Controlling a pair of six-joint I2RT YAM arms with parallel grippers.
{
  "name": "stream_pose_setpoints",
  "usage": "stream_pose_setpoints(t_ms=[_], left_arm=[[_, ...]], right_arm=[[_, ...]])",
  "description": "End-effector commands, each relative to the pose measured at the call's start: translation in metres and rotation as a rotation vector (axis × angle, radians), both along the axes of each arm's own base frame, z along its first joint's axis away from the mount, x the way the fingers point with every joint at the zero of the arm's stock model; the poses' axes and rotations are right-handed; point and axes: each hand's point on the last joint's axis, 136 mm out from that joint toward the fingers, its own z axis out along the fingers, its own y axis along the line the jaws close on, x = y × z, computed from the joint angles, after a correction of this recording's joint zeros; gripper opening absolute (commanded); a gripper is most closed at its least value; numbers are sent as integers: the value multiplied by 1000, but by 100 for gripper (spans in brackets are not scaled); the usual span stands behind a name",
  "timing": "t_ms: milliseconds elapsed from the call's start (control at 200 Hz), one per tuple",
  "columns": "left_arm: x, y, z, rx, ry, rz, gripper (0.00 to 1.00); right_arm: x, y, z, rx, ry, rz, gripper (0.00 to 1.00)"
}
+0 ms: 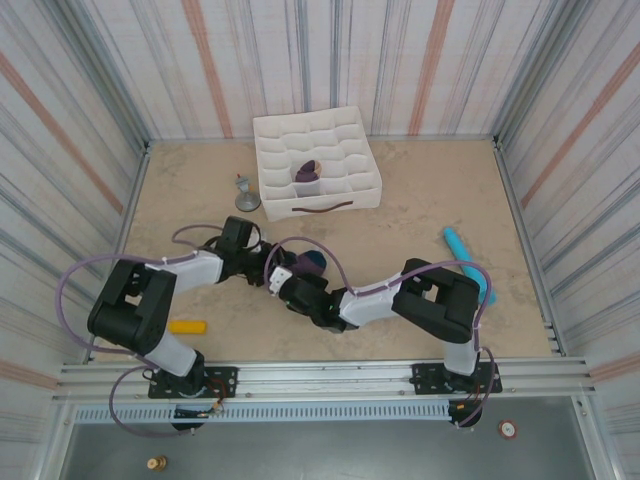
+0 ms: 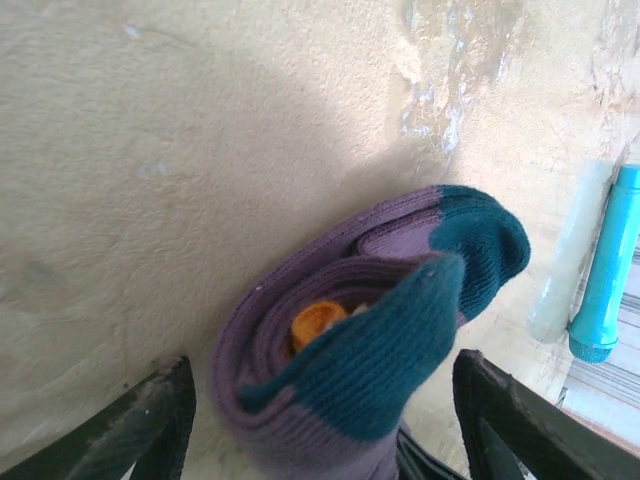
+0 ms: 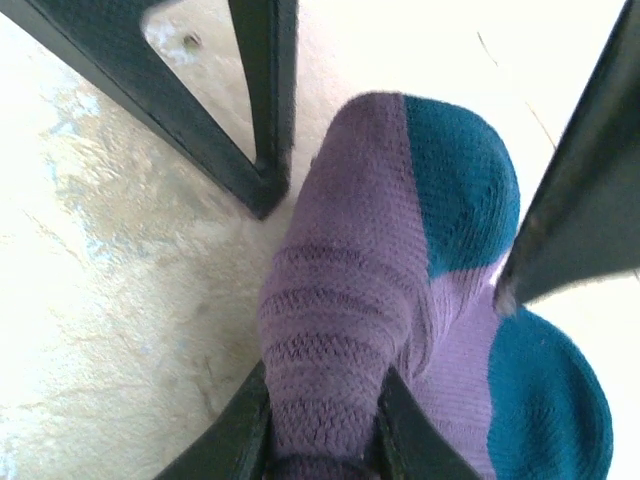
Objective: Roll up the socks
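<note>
A rolled-up sock lies mid-table, purple with teal patches and an orange cuff peeping from the roll's core. My right gripper is shut on the sock's purple ribbed part, and its fingers press in from both sides. My left gripper is open, its dark fingers standing wide apart on either side of the bundle. In the top view the left gripper and right gripper meet at the sock. Another rolled sock sits in a compartment of the white box.
A teal cylinder lies to the right, the teal cylinder also at the left wrist view's edge. A yellow block rests near the left arm's base. A small grey object stands left of the box.
</note>
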Motion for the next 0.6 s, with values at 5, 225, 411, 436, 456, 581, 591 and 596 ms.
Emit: stream_pose_setpoints(t_ms=[5, 225, 411, 436, 456, 581, 591, 596], left_arm=[[-23, 16, -15, 27, 69, 29, 73], [-17, 31, -16, -30, 46, 141, 75], [-24, 50, -27, 40, 81, 195, 75], [-24, 51, -28, 42, 85, 200, 75], [-24, 52, -28, 39, 84, 203, 75], [-19, 48, -19, -25, 33, 202, 74], [-19, 47, -18, -28, 29, 201, 74], [-19, 47, -17, -32, 25, 200, 74]], right_arm=[[-13, -54, -72, -164, 211, -66, 0], [-15, -56, -77, -142, 272, -64, 0], [-15, -58, -80, -136, 296, -69, 0], [-15, -58, -81, -137, 299, -68, 0], [-15, -57, -81, -134, 302, -67, 0], [-17, -56, -82, -115, 341, -63, 0], [-17, -55, -81, -112, 347, -62, 0], [-18, -55, -82, -110, 351, -61, 0]])
